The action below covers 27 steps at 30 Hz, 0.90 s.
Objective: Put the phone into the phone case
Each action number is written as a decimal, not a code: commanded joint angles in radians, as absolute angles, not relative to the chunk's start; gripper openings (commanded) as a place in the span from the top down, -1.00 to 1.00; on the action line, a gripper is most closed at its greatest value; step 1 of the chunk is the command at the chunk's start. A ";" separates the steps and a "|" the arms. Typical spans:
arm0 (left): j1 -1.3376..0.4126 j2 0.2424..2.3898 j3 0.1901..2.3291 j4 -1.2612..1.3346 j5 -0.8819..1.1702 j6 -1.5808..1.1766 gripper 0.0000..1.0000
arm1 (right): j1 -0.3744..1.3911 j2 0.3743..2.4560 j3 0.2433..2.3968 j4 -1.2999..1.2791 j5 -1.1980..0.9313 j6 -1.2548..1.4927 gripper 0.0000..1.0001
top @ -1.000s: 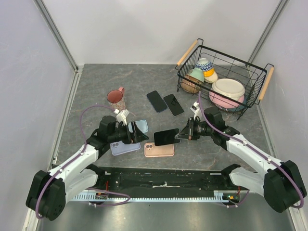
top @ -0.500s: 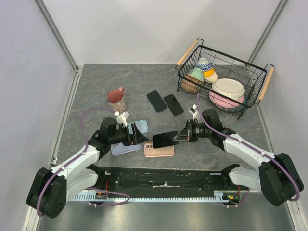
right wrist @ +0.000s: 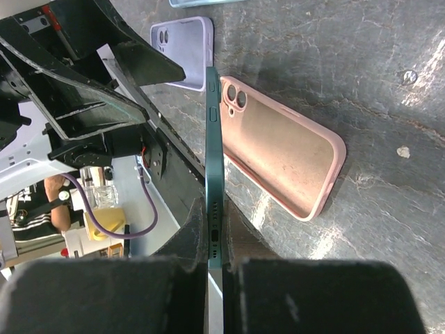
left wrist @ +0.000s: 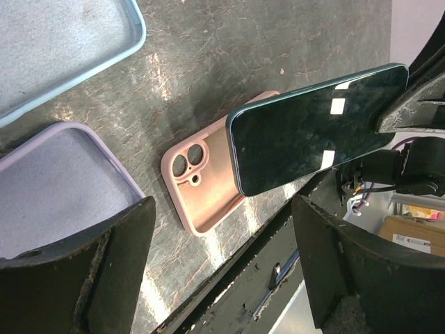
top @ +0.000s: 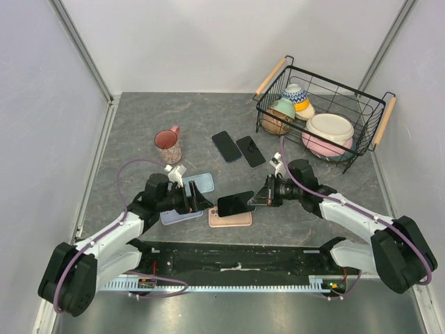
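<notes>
- Table (top: 139, 125): everything that matters is bunched at the near middle, between the two grippers.
- Right arm (top: 348, 212): it's the one doing the job, reaching in from 3 o'clock. The left arm (top: 115, 233) comes in from 9 o'clock and is close too, but it isn't carrying anything.
- Pink case (top: 230, 218): lies flat on the table, open side up. Its long axis runs 9 to 3 and the camera cutout is at the 9 o'clock end. The lilac case (top: 174, 216) sits just beside it at 9 o'clock, with the blue case (top: 201, 182) further off around 10.
- Phone (top: 235, 203): up in the air, not on the table, hanging just over the 12 o'clock edge of the pink case. Its long axis also runs roughly 9 to 3, so it's pretty much lined up. It's tipped up on one long edge rather than flat, though. The charging port end is in the grip, so I'd guess the camera end points at the cutout.
- Right gripper (top: 256, 200): pinched tight on the 3 o'clock end of the phone.
- Left gripper (top: 199, 200): fingers spread wide, holding nothing, hovering by the lilac case at 9 o'clock of the phone.
- The next move probably comes down to laying the phone flat and dropping it toward 6 o'clock into the pink case.
</notes>
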State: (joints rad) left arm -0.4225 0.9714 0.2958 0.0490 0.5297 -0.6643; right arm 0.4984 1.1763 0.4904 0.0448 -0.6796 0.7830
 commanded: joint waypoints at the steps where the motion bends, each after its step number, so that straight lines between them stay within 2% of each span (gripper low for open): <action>1: -0.425 0.945 0.278 0.090 0.525 -0.696 -0.71 | 0.515 1.190 0.497 0.114 -0.698 0.798 1.00; 27: -0.443 0.942 0.218 0.181 0.512 -0.750 -0.71 | 0.571 1.243 0.410 0.173 -0.607 0.888 1.00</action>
